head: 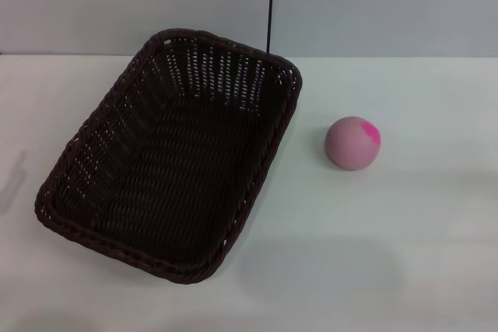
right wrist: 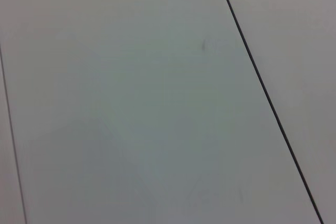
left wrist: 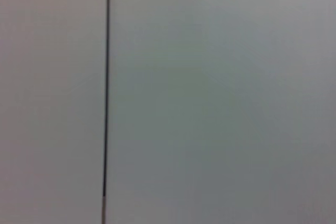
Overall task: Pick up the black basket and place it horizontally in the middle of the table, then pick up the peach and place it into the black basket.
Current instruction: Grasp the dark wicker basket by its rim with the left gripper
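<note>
Woven black basket [head: 167, 157] lies skewed toward the desk's [head: 420, 254] left edge; the peach [head: 352, 143] sits apart, rightward. Neither gripper shows. A one-rim lift could tilt the basket.

The basket [head: 167, 162] is a large rectangular wicker one, dark brown-black, with rounded corners, sloping openwork sides and a braided rim. It sits upright on the white surface [head: 405, 239], left of centre, turned at an angle so its long axis runs from near left to far right. It holds nothing. The peach [head: 352, 143], small, round and pale pink with a magenta patch, rests on the surface to the basket's right, apart from it.
</note>
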Controlling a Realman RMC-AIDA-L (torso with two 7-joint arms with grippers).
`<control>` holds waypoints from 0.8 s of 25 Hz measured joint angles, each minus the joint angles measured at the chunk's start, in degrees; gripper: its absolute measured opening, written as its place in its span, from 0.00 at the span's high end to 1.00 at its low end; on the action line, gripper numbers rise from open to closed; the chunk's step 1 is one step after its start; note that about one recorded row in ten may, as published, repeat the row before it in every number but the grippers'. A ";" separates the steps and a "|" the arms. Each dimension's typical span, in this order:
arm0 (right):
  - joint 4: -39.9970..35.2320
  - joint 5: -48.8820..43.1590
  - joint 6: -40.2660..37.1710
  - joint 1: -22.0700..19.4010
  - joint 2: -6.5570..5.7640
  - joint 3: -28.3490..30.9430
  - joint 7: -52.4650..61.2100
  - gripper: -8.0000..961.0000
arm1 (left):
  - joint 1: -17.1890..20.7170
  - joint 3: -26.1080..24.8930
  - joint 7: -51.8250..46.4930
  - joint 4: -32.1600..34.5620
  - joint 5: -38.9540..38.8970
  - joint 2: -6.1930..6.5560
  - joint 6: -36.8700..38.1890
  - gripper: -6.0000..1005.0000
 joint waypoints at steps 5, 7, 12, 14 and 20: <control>2.87 0.18 -1.32 0.00 0.07 0.63 0.63 0.26 | -0.24 0.49 -6.07 2.50 0.33 0.20 0.32 0.34; 3.87 0.21 -1.55 0.09 0.07 0.82 0.71 0.26 | -0.45 1.91 -10.16 5.42 0.53 0.21 0.17 0.34; 4.59 0.17 -1.16 0.30 0.10 0.82 0.55 0.26 | -0.86 9.71 -23.08 18.51 0.75 0.43 -1.15 0.34; 4.59 0.18 -1.20 0.31 0.08 0.81 0.47 0.26 | -1.06 12.87 -30.19 26.73 2.16 0.16 -2.12 0.34; 4.16 0.27 -1.15 0.09 -0.06 0.78 0.37 0.26 | -4.51 19.23 -53.38 48.96 14.19 0.17 -3.93 0.34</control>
